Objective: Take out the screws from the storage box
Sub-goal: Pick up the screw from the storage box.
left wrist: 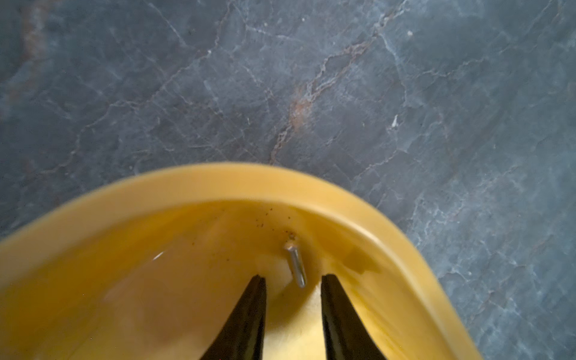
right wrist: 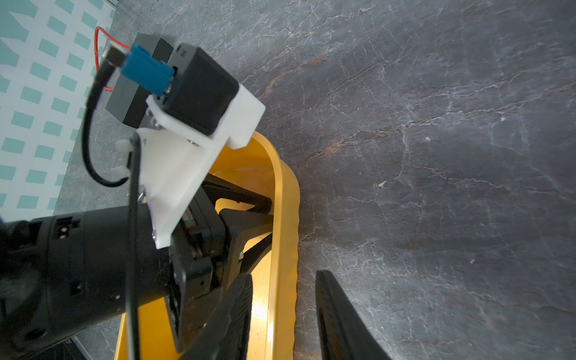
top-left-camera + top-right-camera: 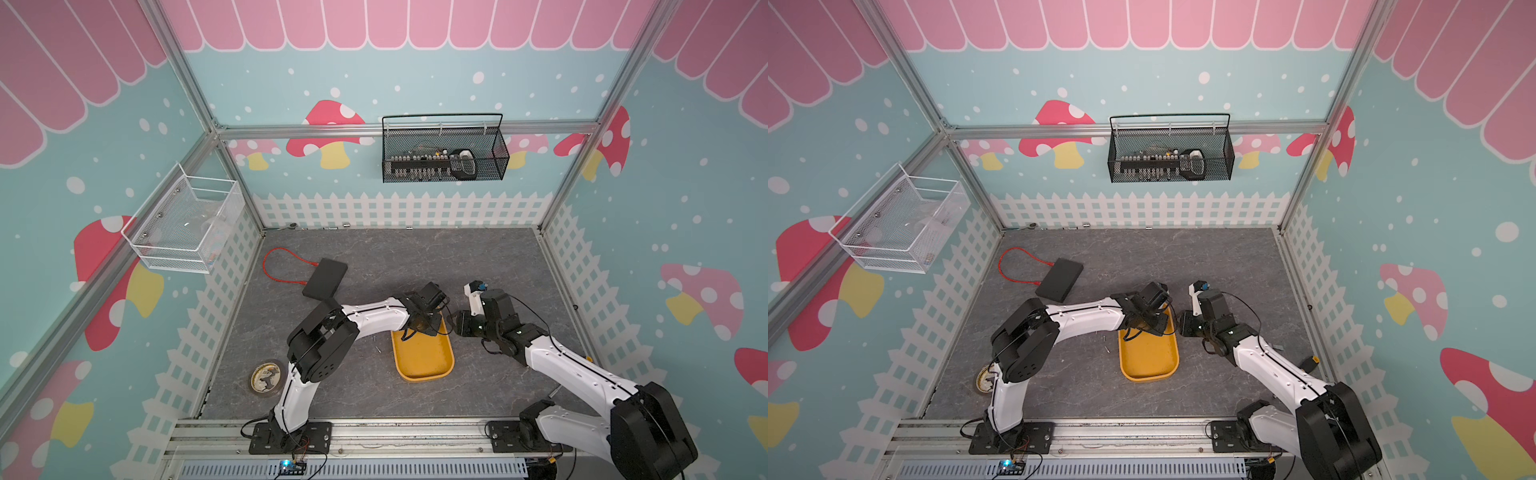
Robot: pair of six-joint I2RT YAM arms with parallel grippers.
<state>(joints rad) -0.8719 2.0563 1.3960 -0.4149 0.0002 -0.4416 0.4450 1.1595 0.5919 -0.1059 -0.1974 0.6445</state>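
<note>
- 1 screw [image 1: 295,265] in storage box [image 1: 218,180], loose between the parted left gripper [image 1: 293,277] jaws.
- 2 screws [image 3: 373,338] [image 3: 378,349] on table [image 3: 415,257] beside box.
- Right gripper [image 2: 283,276] jaws apart, in the air beside box.

Jaws parted on left end effector [image 1: 293,277] and right end effector [image 2: 283,274].

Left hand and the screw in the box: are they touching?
Apart. Left wrist view: the screw lies between the left hand's fingers, clear gaps on both sides.
</note>
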